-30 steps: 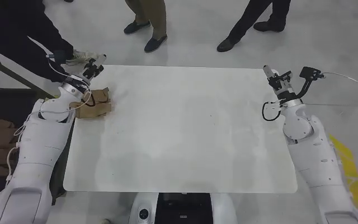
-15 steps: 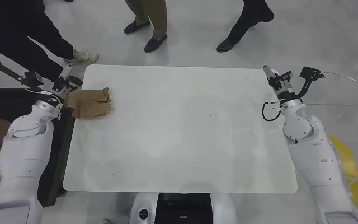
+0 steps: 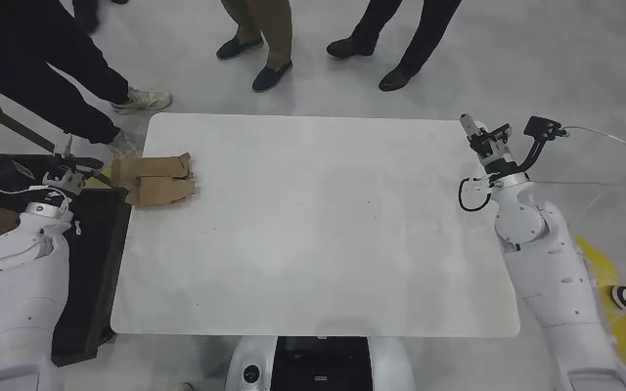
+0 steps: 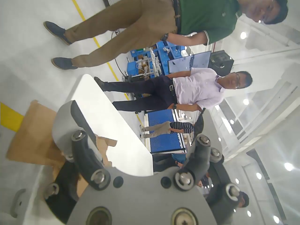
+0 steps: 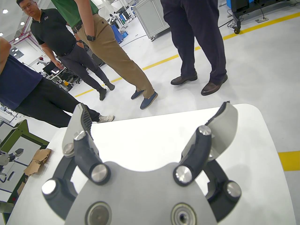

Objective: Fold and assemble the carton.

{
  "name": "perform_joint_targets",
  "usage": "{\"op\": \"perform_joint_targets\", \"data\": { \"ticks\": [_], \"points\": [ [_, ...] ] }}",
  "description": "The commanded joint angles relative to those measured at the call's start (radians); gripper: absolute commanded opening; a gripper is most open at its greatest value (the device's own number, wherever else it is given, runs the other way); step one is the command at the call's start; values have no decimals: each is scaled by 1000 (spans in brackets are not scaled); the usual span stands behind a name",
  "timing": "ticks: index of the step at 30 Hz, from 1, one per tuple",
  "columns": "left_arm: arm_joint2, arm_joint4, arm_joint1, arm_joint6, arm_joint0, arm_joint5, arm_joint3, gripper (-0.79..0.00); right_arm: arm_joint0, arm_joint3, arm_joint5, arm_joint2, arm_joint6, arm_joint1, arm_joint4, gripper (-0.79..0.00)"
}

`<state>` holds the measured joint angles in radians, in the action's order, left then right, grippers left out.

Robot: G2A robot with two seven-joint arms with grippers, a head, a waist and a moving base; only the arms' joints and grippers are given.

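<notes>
Top view puts the carton (image 3: 152, 181), brown cardboard that is unassembled and mostly flat with loose flaps, on the white table (image 3: 323, 235). It lies at the table's left edge, close to the far corner, and one end of it juts slightly past that edge. Nothing holds or touches it.

The left gripper (image 3: 68, 176) sits just off the table's left side, level with the carton and apart from it, above a dark stand (image 3: 93, 264) that runs along that same side. In the left wrist view the carton (image 4: 32, 132) shows behind one finger, beside the table's rounded corner, and the left gripper (image 4: 137, 107) has its jaws spread apart with nothing between them.

The right gripper (image 3: 476, 132) is at the table's far right corner, well apart from the carton across the whole width of the table. The right wrist view looks over the tabletop with the right gripper (image 5: 153, 105) held wide and empty, and the carton (image 5: 38, 161) lies crumpled at the table's opposite edge.
</notes>
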<state>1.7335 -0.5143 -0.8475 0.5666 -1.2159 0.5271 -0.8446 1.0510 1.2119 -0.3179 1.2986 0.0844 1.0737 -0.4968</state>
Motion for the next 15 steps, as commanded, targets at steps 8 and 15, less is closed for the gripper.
{"op": "perform_joint_targets", "data": {
  "ticks": [8,15],
  "points": [
    [-18,150,-1,-130,29,-89,109,0,0,0,0,0,0,0,0,0],
    [-78,260,-10,-106,96,-115,197,0,0,0,0,0,0,0,0,0]
  ]
}}
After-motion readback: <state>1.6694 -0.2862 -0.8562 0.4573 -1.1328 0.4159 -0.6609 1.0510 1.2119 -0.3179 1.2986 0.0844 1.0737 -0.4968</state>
